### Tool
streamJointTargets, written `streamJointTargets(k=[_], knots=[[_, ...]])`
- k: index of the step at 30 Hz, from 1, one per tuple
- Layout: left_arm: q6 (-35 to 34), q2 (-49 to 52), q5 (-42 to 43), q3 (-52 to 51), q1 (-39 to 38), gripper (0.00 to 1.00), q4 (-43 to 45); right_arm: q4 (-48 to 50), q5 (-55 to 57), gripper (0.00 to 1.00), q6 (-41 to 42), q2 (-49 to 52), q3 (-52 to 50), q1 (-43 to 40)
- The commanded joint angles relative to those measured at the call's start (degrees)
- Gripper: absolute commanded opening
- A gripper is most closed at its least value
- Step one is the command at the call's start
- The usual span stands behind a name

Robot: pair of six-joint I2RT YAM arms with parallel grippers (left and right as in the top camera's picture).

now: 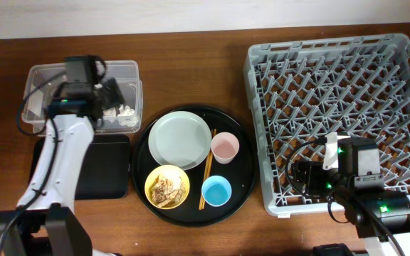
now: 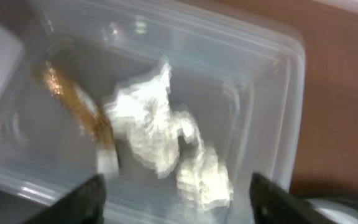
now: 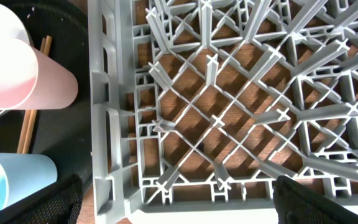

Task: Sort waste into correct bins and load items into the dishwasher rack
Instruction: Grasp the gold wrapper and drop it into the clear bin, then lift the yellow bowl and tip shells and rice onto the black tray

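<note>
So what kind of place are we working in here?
Probably a staged dish-clearing station on a wooden table: it holds a grey dishwasher rack, a round tray with a plate, and a clear tub holding crumpled paper.

No legible text, labels, brands or numbers on any object in the three views.

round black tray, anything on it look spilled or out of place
Nothing is spilled on the round black tray. The one thing that stands out is the yellow bowl, which holds brownish food scraps, while the plate, pink cup and light-blue cup look empty. The chopsticks lie loose between them.
</note>
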Motion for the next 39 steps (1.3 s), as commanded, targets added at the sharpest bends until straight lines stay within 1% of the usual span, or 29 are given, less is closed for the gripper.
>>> streamJointTargets(k=[1, 3, 4, 5, 6, 8, 9, 12, 14, 17, 18, 19, 21, 22, 23, 25, 27, 30, 34, 35, 36, 39], knots=[[0.5, -2.6, 3.5, 0.1, -10.5, 0.74, -10.1, -0.1, -0.1, 0.99, 0.6, 0.0, 0.7, 0.3], [0.5, -2.5, 4.1, -0.3, -19.1, 0.74, -18.0, -0.1, -0.1, 0.99, 0.6, 0.0, 0.7, 0.3], [0.5, -2.5, 4.1, -0.5, -22.0, 0.74, -20.4, -0.1, -0.1, 0.99, 0.6, 0.0, 0.7, 0.3], [-0.8, -2.5, 4.1, -1.0, -25.6, 0.74, -23.2, -0.1, -0.1, 0.99, 0.6, 0.0, 0.7, 0.3], [-3.5, -2.5, 4.1, -1.7, -27.9, 0.74, -24.5, -0.1, -0.1, 0.99, 0.6, 0.0, 0.7, 0.3], [-8.0, -2.4, 5.3, -5.0, -31.8, 0.74, -24.2, -0.1, -0.1, 0.99, 0.6, 0.0, 0.7, 0.3], [-9.0, -2.4, 6.1, -6.3, -32.8, 0.73, -23.7, -0.1, -0.1, 0.99, 0.6, 0.0, 0.7, 0.3], [-9.1, -2.4, 9.4, -12.8, -35.5, 0.73, -18.8, -0.1, -0.1, 0.99, 0.6, 0.0, 0.7, 0.3], [-9.2, -2.4, 9.5, -15.6, -36.0, 0.69, -16.5, -0.1, -0.1, 0.99, 0.6, 0.0, 0.7, 0.3], [-9.6, -2.4, 9.7, -19.3, -36.1, 0.51, -13.1, -0.1, -0.1, 0.99, 0.6, 0.0, 0.7, 0.3], [-9.6, -2.4, 10.2, -20.3, -36.1, 0.39, -11.6, -0.1, -0.1, 0.99, 0.6, 0.0, 0.7, 0.3], [-9.6, -2.4, 11.0, -21.2, -36.3, 0.33, -10.4, -0.1, -0.1, 0.99, 0.6, 0.0, 0.7, 0.3], [-9.6, -2.4, 11.0, -21.3, -36.8, 0.27, -10.3, -0.1, -0.1, 0.99, 0.6, 0.0, 0.7, 0.3], [-9.6, -2.4, 11.0, -21.3, -37.2, 0.18, -10.2, -0.1, -0.1, 0.99, 0.6, 0.0, 0.7, 0.3], [-9.6, -2.4, 11.0, -21.3, -37.6, 0.17, -10.2, -0.1, -0.1, 0.99, 0.6, 0.0, 0.7, 0.3], [-9.6, -2.4, 11.0, -21.3, -38.3, 0.11, -10.2, -0.1, -0.1, 0.99, 0.6, 0.0, 0.7, 0.3], [-9.6, -2.4, 11.0, -21.3, -39.2, 0.06, -10.2, -0.1, -0.1, 0.99, 0.6, 0.0, 0.7, 0.3], [-9.6, -2.4, 10.5, -21.3, -39.4, 0.05, -10.7, -0.1, -0.1, 0.99, 0.6, 0.0, 0.7, 0.3], [-9.6, -2.4, 10.5, -21.4, -39.4, 0.07, -10.9, -0.1, -0.1, 0.99, 0.6, 0.0, 0.7, 0.3], [-9.6, -2.4, 10.5, -21.6, -39.4, 0.13, -10.9, -0.1, -0.1, 0.99, 0.6, 0.0, 0.7, 0.3], [-9.6, -2.4, 10.5, -22.0, -39.4, 0.16, -10.8, -0.1, -0.1, 0.99, 0.6, 0.0, 0.7, 0.3], [-9.6, -2.4, 10.5, -22.8, -39.4, 0.17, -10.8, -0.1, -0.1, 0.99, 0.6, 0.0, 0.7, 0.3]])
